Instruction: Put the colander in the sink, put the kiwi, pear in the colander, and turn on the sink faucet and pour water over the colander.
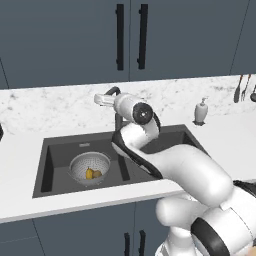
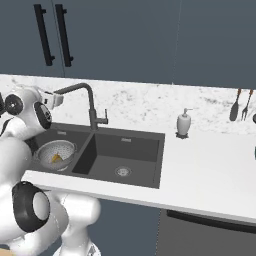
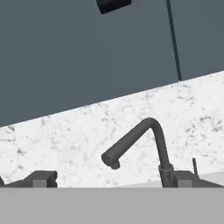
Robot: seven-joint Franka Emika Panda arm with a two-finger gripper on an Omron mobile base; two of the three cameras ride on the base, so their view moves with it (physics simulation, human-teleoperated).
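One white arm (image 1: 190,170) rises in front of one double-basin sink (image 2: 140,172), its gripper (image 3: 109,180) spread wide near one faucet (image 3: 148,144), while one colander (image 1: 90,167) in the left basin holds one pear (image 1: 89,173) and one kiwi (image 1: 97,174).

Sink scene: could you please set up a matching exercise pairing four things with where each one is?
Things:
1. colander
2. pear
3. soap dispenser
4. faucet

Places:
A. on the counter right of the sink
B. in the sink's left basin
C. behind the divider between the basins, spout bent to the left
D. inside the colander

Pairs: 1-B, 2-D, 3-A, 4-C
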